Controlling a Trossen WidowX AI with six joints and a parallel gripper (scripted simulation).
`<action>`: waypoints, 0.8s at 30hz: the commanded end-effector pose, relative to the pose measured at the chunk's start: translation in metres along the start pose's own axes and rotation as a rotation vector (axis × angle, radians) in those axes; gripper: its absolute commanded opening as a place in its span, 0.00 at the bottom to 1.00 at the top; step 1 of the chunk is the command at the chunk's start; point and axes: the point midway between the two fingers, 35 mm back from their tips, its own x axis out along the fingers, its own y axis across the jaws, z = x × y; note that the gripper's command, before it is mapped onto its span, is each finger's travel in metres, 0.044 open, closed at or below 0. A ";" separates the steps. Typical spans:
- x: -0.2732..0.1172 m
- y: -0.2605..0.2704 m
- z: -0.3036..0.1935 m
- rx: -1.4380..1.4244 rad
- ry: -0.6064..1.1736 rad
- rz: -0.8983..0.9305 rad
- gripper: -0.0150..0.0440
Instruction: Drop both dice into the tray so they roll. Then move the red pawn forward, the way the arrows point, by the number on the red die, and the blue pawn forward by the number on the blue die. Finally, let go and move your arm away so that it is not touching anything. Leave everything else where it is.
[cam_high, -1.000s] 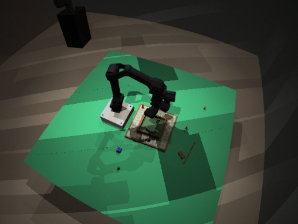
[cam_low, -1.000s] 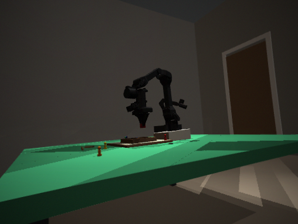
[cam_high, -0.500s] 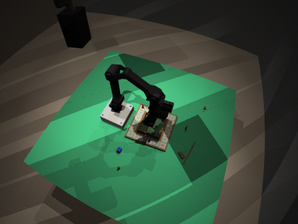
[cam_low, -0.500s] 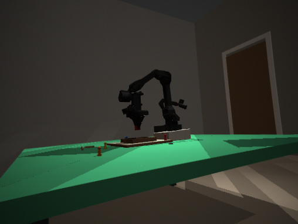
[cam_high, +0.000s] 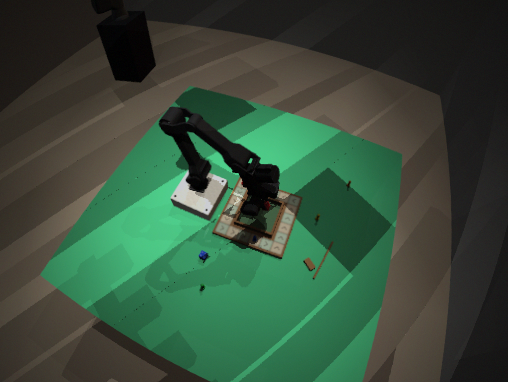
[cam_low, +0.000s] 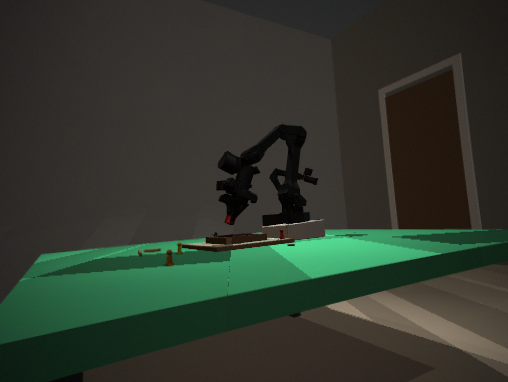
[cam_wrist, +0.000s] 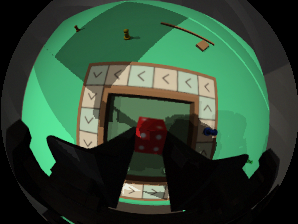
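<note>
My gripper (cam_wrist: 149, 132) (cam_low: 229, 217) is shut on the red die (cam_wrist: 150, 131) (cam_low: 228, 220) (cam_high: 267, 205) and holds it above the tray (cam_high: 253, 229) (cam_low: 225, 239) (cam_wrist: 150, 93). No die shows on the visible part of the tray floor. The blue die (cam_high: 203, 255) lies on the green table, off the board. The blue pawn (cam_high: 254, 239) (cam_wrist: 210, 131) stands on the board's track beside the tray. The red pawn (cam_low: 282, 234) stands on the board near the arm's base; in the wrist view it is hidden.
The arrowed board (cam_high: 223, 227) (cam_wrist: 141, 76) surrounds the tray. Two orange-yellow pawns (cam_high: 317, 218) (cam_high: 349, 184) (cam_wrist: 126, 34), a thin stick (cam_high: 323, 260) (cam_wrist: 187, 31) and a small brown block (cam_high: 309, 264) (cam_wrist: 202, 45) lie beyond it. A green pawn (cam_high: 202, 287) is near the blue die.
</note>
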 end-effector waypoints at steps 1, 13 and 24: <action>0.000 -0.001 0.000 -0.004 -0.171 -0.005 0.25; 0.001 0.000 -0.001 -0.001 -0.424 -0.005 0.25; -0.039 -0.003 -0.014 -0.001 -0.422 -0.005 0.25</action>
